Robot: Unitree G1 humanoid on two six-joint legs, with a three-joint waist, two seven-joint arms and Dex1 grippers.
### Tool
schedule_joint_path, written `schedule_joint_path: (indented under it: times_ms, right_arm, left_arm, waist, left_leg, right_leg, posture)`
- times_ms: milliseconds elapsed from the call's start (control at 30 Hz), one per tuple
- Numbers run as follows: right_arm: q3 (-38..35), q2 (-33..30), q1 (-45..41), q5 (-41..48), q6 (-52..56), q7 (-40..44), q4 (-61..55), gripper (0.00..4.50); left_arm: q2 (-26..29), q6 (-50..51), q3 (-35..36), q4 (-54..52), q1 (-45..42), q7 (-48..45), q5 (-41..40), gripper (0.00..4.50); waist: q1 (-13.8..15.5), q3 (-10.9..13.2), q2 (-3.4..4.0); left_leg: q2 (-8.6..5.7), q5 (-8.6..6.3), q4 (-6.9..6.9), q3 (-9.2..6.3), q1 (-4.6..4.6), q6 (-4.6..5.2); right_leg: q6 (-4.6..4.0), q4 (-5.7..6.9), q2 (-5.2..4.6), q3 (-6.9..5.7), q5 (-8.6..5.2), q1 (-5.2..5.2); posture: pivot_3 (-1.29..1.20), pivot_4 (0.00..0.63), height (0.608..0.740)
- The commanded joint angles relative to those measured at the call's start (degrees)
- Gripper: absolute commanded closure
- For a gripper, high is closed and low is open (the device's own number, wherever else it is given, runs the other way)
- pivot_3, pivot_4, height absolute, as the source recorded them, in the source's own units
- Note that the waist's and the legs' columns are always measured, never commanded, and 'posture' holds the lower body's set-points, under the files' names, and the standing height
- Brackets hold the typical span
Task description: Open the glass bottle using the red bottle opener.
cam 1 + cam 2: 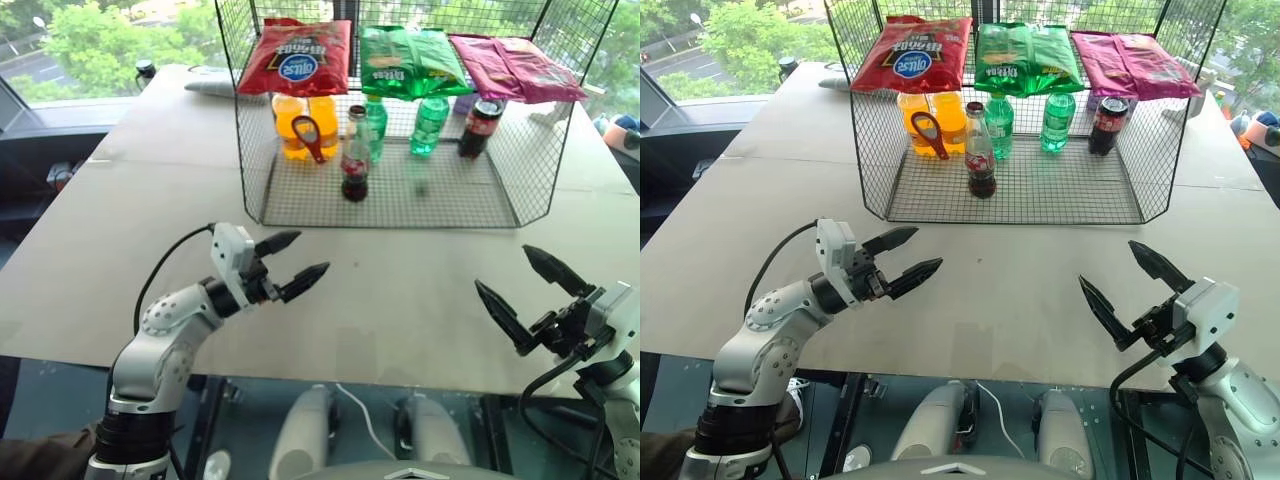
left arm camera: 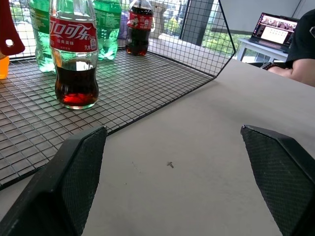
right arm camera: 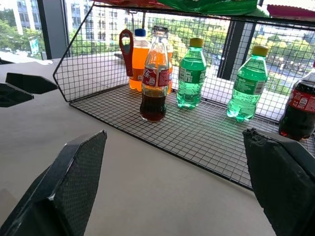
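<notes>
Reach not yet begun: our left gripper (image 1: 290, 263) and right gripper (image 1: 522, 290) hover spread and empty; beyond both jaws wait the glass bottle (image 1: 355, 155) and the red bottle opener (image 1: 309, 137), which we must fetch next.

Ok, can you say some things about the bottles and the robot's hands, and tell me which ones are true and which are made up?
1. The glass bottle stands upright inside the wire basket. True.
2. The left gripper is holding the red bottle opener. False: the opener hangs in the basket in front of the orange bottles, and the gripper is open, holding nothing.
3. The right gripper is open over the table. True.
4. The glass bottle's cap is already off. False: the cap still sits on its neck.
5. Snack bags lie across the top of the basket. True.
</notes>
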Motion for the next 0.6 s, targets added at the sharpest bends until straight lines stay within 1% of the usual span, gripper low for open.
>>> schedule_joint_path:
  times_ms: [33, 133, 300, 433, 500, 600]
  right_arm:
    - [-0.7, -0.8, -1.1, 0.4, -0.2, -0.6, -2.3, 0.03]
    - [0.1, -1.2, -2.4, -0.1, -0.1, -0.6, -2.0, 0.03]
    - [1.0, -1.6, -3.4, 2.1, -0.4, 0.9, -3.6, 0.03]
    - [2.9, -2.5, -5.2, 4.8, 0.7, 1.2, -6.9, 0.03]
    - [3.6, -2.9, -6.0, 5.1, 1.4, 1.0, -7.9, 0.03]
    - [4.4, -3.3, -6.7, 4.8, 1.8, 0.5, -8.3, 0.03]
  left_arm:
    - [-0.6, -1.6, 0.6, 0.3, -1.5, 1.2, 0.8, 0.0]
    - [-2.7, -2.7, 1.5, 4.0, -4.7, 4.0, 1.9, 0.0]
    - [-3.8, 0.0, 2.9, 6.3, -8.8, 7.9, 1.1, 0.0]
    - [-4.5, 2.8, 3.9, 9.7, -15.5, 11.7, 0.8, 0.0]
    - [-5.0, 4.6, 4.4, 11.6, -18.7, 12.7, -0.2, 0.0]
    - [-5.3, 5.9, 4.1, 14.8, -22.3, 14.1, 0.9, 0.0]
  waist:
    - [0.0, 0.0, 0.0]
    - [0.1, 0.0, 0.0]
    - [0.1, 0.0, 0.0]
    - [0.1, 0.0, 0.0]
    - [0.2, 0.0, -0.02]
    - [0.1, 0.0, -0.04]
  left_leg:
    - [0.0, 0.0, 0.0, 0.0, 0.0, 0.0]
    - [0.0, 0.0, 0.01, 0.0, 0.01, 0.0]
    - [-0.01, 0.01, 0.02, 0.01, -0.01, 0.01]
    - [0.0, 0.02, 0.02, 0.01, 0.01, 0.03]
    - [0.03, 0.03, 0.1, -0.02, 0.01, 0.03]
    - [-0.01, 0.02, 0.17, -0.02, 0.02, 0.06]
  right_leg:
    - [0.0, 0.0, 0.0, 0.0, 0.0, 0.0]
    - [0.04, 0.0, 0.0, -0.01, -0.02, 0.01]
    - [-0.02, 0.0, 0.05, -0.01, 0.02, 0.01]
    - [-0.02, 0.02, 0.1, 0.0, 0.03, 0.01]
    - [0.17, 0.03, 0.16, -0.03, -0.08, 0.07]
    - [0.18, 0.02, 0.16, -0.01, -0.08, 0.15]
  posture:
    - [0.0, 0.15, 0.74]
    - [0.0, 0.15, 0.74]
    - [0.0, 0.15, 0.74]
    - [0.0, 0.15, 0.74]
    - [0.0, 0.15, 0.74]
    - [0.0, 0.15, 0.74]
